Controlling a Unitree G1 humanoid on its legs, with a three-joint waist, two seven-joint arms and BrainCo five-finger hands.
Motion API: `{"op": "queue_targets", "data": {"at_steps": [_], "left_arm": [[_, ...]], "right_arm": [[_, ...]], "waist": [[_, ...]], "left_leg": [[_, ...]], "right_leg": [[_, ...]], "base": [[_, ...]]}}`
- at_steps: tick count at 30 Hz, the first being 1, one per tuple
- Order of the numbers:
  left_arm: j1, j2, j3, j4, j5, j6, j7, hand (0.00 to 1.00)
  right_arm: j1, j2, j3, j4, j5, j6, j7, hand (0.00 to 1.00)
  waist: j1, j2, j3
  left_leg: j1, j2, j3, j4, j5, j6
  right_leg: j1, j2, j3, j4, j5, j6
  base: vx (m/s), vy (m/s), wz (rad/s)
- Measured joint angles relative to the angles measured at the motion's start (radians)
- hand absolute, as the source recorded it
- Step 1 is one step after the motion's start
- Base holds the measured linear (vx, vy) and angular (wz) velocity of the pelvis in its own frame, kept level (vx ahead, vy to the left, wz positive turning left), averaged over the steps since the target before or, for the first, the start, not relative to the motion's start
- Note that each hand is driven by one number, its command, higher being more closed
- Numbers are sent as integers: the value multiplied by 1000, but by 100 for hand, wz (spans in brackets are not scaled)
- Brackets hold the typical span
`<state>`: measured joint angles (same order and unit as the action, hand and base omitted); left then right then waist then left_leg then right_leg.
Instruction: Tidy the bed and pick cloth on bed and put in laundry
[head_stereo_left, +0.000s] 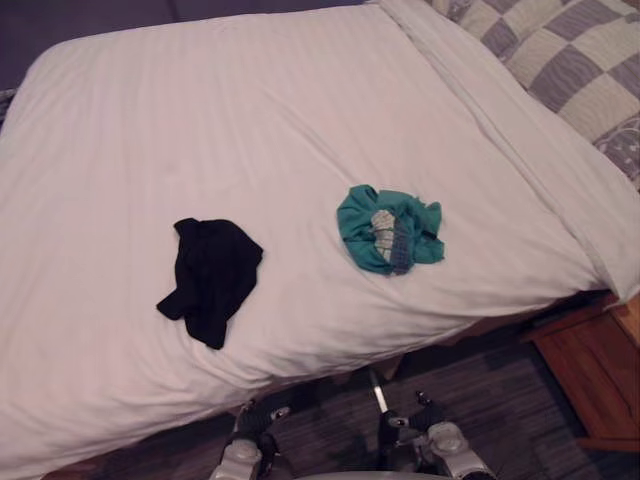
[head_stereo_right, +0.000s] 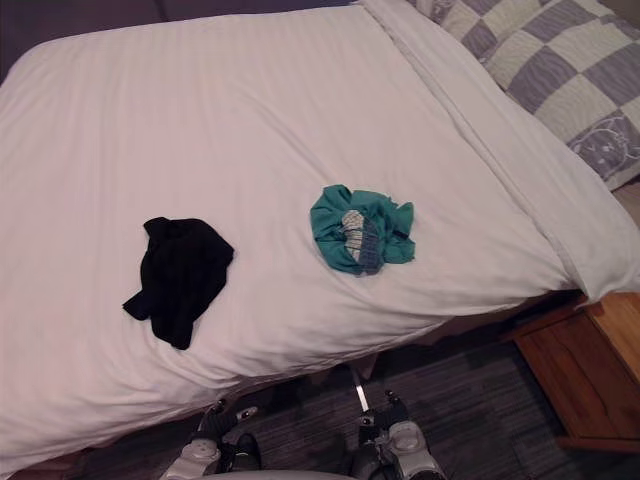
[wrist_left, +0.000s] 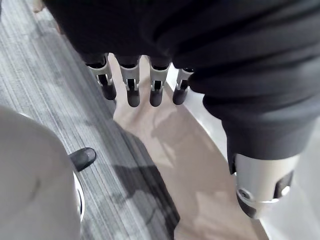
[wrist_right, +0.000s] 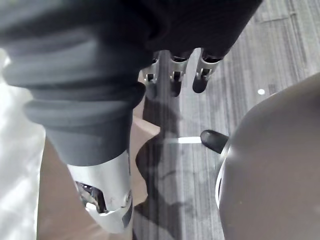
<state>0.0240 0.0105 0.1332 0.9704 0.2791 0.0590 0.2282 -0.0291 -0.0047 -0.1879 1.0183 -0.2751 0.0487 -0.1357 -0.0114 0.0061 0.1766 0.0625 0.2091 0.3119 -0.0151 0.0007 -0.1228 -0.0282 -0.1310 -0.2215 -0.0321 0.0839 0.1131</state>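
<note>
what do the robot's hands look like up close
Both look alike. The left robot hand has slim silver fingers ending in rounded dark tips, a thicker silver thumb, and a dark ribbed cover over its back and wrist. The right robot hand has the same silver, dark-tipped build and cover.

A wide bed (head_stereo_left: 250, 120), made up in smooth white with faint stripes, takes most of the scene. Grey-and-cream checked pillows lie at its far right. A brown wooden cabinet (head_stereo_left: 595, 375) stands near right, just beside the bed. The near floor (head_stereo_left: 500, 400) is dark grey, streaked carpet.
</note>
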Motion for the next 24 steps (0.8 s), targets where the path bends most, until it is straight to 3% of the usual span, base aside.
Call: {"op": "queue_targets", "data": {"at_steps": [2,3,4,5,6,8,11,13,15,21,24], "left_arm": [[7,-9,121,12,-47,8,22,0],[26,-11,263,23,-92,19,37,0],[36,-10,332,25,-123,24,42,0],[57,-5,504,38,-171,36,55,0],[60,-4,518,39,-177,39,57,0],[112,19,758,41,-231,61,72,0],[155,100,984,37,-254,77,89,0],[161,143,1017,1,-270,83,106,0],[158,204,990,-110,-269,82,132,0],[111,344,731,-545,-210,30,260,0],[65,378,636,-659,-179,0,279,0]], "right_arm": [[7,1,-129,15,54,4,-18,0],[24,-8,-263,13,99,13,-38,0],[33,-16,-317,9,122,24,-47,0],[71,-45,-412,4,158,47,-68,0],[76,-48,-418,2,161,49,-70,0],[143,-83,-504,-63,201,73,-104,0],[183,-91,-544,-208,229,80,-152,0],[188,-93,-540,-317,232,79,-169,0],[182,-120,-513,-480,218,71,-194,0],[66,-296,-509,-663,67,29,-268,0],[23,-360,-480,-679,35,19,-276,0]], "waist": [[-1,3,-1],[-1,10,-12],[-2,12,-15],[0,20,-21],[0,21,-21],[1,32,-38],[0,27,-76],[1,25,-97],[22,26,-129],[31,18,-144],[28,27,-141]], "left_leg": [[22,-6,-1,-13,0,0],[29,-9,-6,-24,0,0],[34,-10,-9,-29,0,0],[62,-11,-8,-48,1,-1],[64,-12,-8,-50,1,-1],[91,-17,-3,-72,1,-2],[94,-16,-1,-77,-2,-6],[94,-16,-2,-77,-3,-8],[92,-16,-8,-77,-3,-8],[63,-17,-67,-67,2,-14],[55,-17,-81,-55,2,-14]], "right_leg": [[25,-3,-4,-14,3,4],[44,-5,-16,-26,3,5],[52,-6,-21,-26,2,7],[74,-7,-26,-28,-2,10],[76,-7,-27,-28,-2,11],[98,-13,-36,-29,-14,19],[104,-14,-49,-30,-22,24],[109,-14,-53,-34,-23,24],[114,-14,-57,-39,-23,24],[111,-16,-81,-22,-35,22],[106,-21,-83,4,-50,24]], "base": [[31,31,10],[32,15,14],[73,20,17],[74,15,10],[112,31,10],[81,29,8],[63,19,7],[20,0,9],[0,-2,10],[-26,-8,19],[0,1,11]]}}
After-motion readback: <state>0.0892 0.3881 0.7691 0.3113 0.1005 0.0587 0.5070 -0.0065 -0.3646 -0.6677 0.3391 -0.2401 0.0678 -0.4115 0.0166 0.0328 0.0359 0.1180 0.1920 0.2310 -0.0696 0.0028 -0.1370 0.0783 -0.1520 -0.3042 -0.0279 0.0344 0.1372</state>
